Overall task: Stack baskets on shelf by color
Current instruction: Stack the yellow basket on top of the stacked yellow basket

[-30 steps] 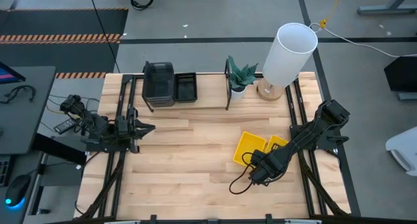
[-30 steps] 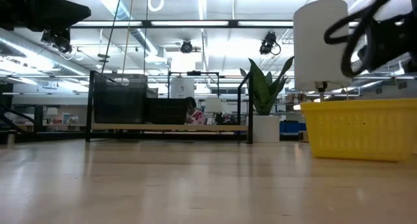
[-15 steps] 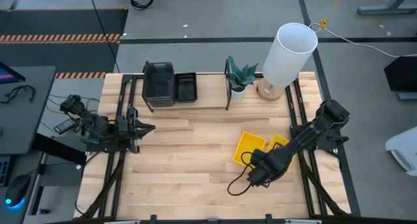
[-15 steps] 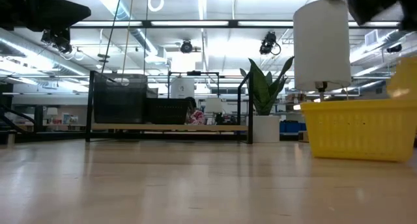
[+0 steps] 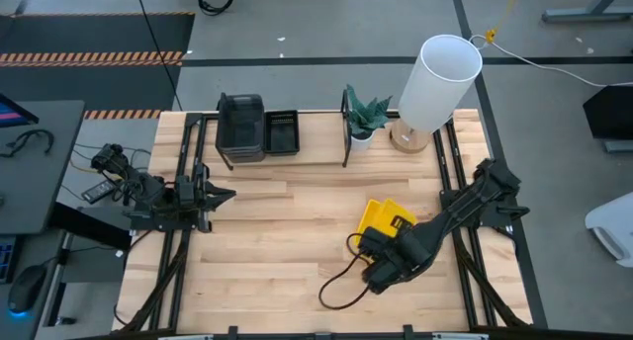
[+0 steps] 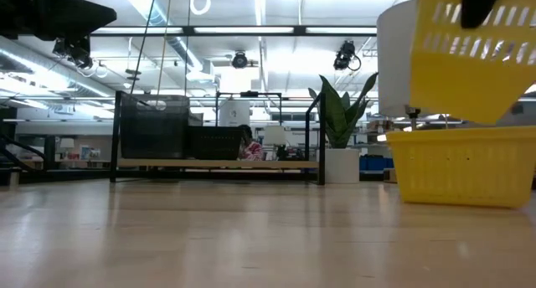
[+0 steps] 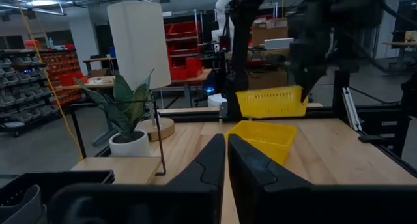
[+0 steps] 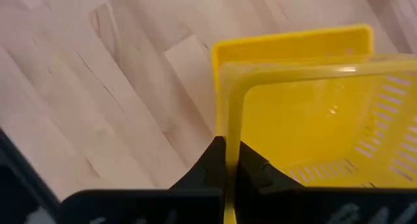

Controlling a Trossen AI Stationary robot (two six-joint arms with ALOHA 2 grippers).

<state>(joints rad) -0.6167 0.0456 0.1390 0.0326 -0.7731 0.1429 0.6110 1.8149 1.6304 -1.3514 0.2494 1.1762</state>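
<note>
Clamping our right gripper (image 8: 226,160) on the rim of a yellow basket (image 6: 473,58), we are holding that basket lifted and tilted over the right half of the table (image 5: 287,251), toward its front edge. Directly below it, a second yellow basket (image 6: 456,167) is sitting flat on the wood, and the lifted one is hanging clear of it. In the overhead view the two yellow shapes are overlapping, so we cannot tell there how far apart they are.

Our left gripper (image 7: 226,160) is waiting near the table's left edge with its fingers pressed together and nothing between them.

Farther back, along the far edge, the shelf (image 5: 287,152) is carrying a dark grey basket (image 5: 240,126) at its left end, with a black slatted basket (image 5: 282,132) just beside it. Near the shelf's right end a potted plant (image 5: 364,118) is standing, and beyond it, toward the far right corner, a white lamp (image 5: 435,83).
</note>
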